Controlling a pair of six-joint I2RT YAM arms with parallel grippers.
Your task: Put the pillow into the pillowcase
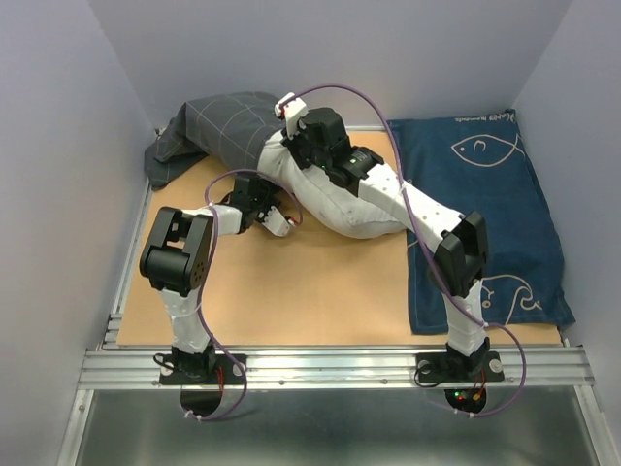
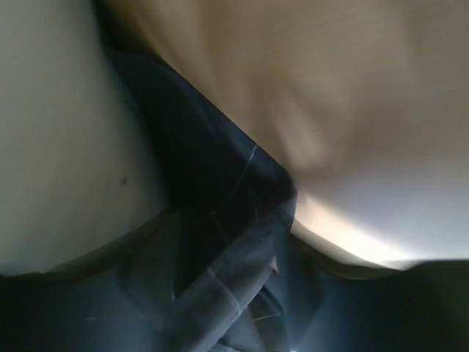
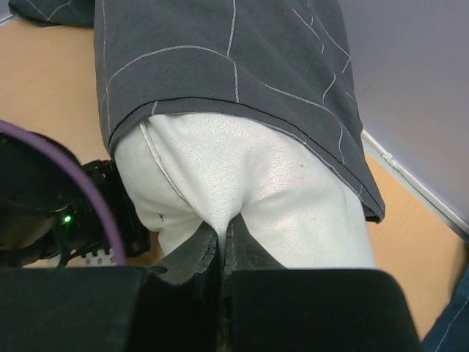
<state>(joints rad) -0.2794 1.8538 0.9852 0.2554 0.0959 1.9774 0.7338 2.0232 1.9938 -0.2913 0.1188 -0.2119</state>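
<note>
My left arm is folded at the elbow, forearm running toward 2 o'clock. The left pincer point(image 1: 272, 216) is tucked against the pillow's point(image 1: 354, 209) 9 o'clock edge. Its wrist view is just a blur of fabric, so I can't tell if it's open or closed. The right arm stretches toward 11 o'clock over the pillow, and the right pincer point(image 3: 222, 246) is clamped tight on a pinch of the white cover, near the pillowcase point(image 1: 225, 121) hem. The pillowcase sits at 11 o'clock on the tabletop point(image 1: 320, 291) with the pillow's far end inside. The rest sticks out toward 4 o'clock, ending beside the blue fish cloth point(image 1: 495, 204).
</note>
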